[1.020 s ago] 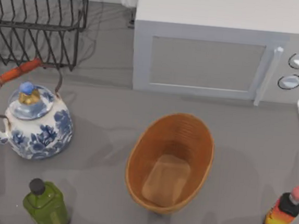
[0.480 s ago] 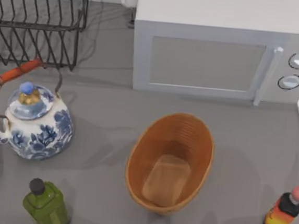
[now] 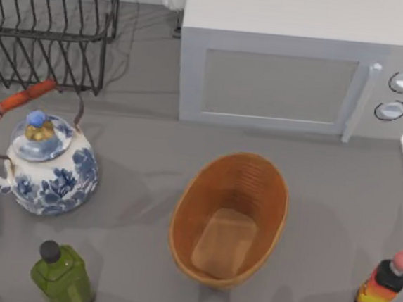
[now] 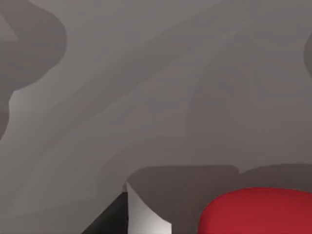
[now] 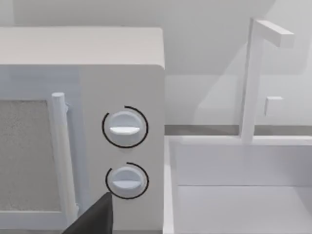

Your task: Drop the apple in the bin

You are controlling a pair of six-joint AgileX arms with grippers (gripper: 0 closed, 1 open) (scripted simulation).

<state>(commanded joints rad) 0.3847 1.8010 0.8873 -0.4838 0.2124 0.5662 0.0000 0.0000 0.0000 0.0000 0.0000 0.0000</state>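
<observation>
A matte grey table [image 3: 143, 167] is stretching across the top view, backed by one boxy white microwave [image 3: 301, 61] with two round dials and a long bar handle, and one black wire dish rack [image 3: 50, 25] at the far left. One oval orange-brown bin [image 3: 272, 192], ribbed like wicker with a flat rectangular bottom, is sitting near the middle and holding nothing. On the table's left, one rounded blue-and-white floral teapot [image 3: 48, 169] with a red-wrapped handle is standing near one squarish green glass bottle [image 3: 63, 277] with a black cap. At the right edge, one bottle [image 3: 384, 283] with a red cap and orange-and-black body is standing upright; no writing on it can be read. In the left wrist view, the apple [image 4: 258, 212], smooth and plain bright red, is showing at the frame's edge over bare grey table, beside a white and black part of the left gripper; whether the fingers are gripping it cannot be told. The right wrist view is facing the microwave's dials and a white sink [image 5: 243, 195], with a dark finger [image 5: 95, 219] showing; its finger state cannot be told.
</observation>
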